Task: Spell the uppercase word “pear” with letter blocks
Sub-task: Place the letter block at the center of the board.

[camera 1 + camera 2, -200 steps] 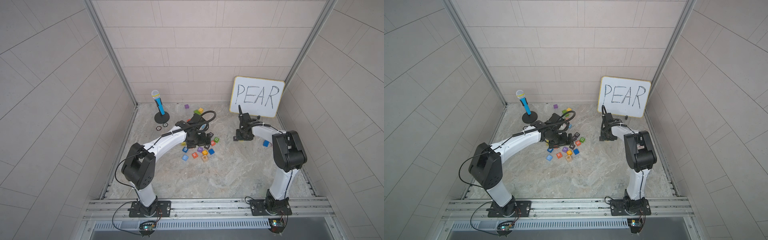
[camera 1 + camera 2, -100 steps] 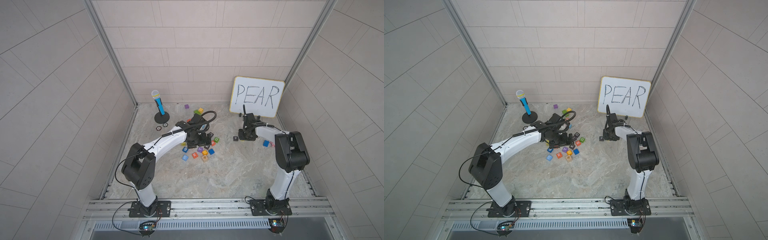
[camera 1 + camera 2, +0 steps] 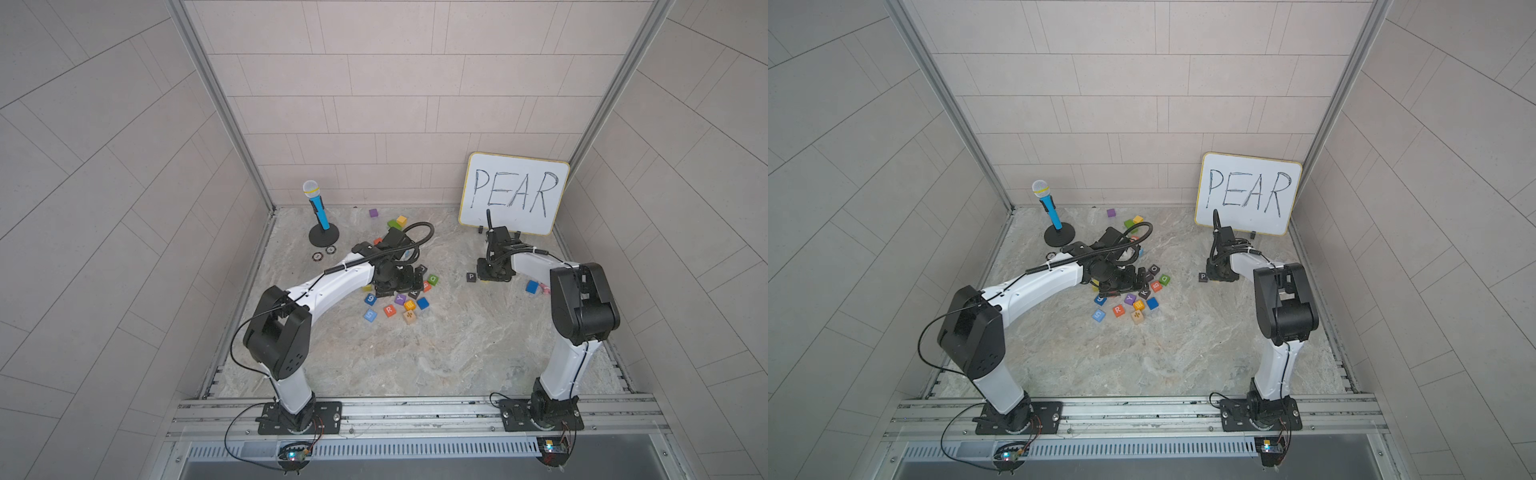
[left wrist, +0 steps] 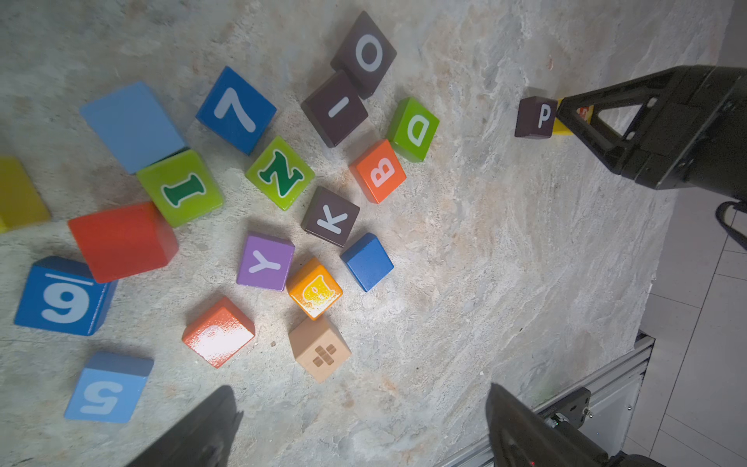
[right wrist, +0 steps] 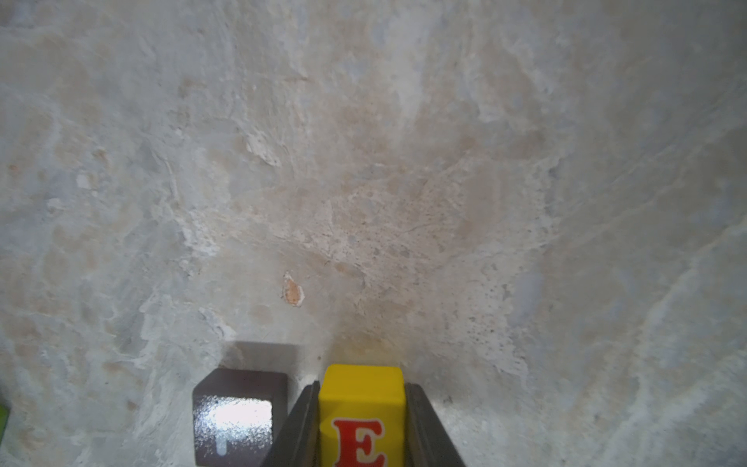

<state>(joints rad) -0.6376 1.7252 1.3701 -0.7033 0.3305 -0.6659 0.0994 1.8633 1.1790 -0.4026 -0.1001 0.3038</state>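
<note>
Beside the P block (image 4: pixel 535 117), right gripper (image 4: pixel 566 115) half-hides the clamped E block (image 4: pixel 562 127).

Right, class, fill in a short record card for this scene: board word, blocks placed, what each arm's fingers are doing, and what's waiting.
Board: reads PEAR
P: on table, apart from pile
E: gripped in right fingers, beside P
R: in pile, untouched
Left fingers: open, empty, above pile
</note>
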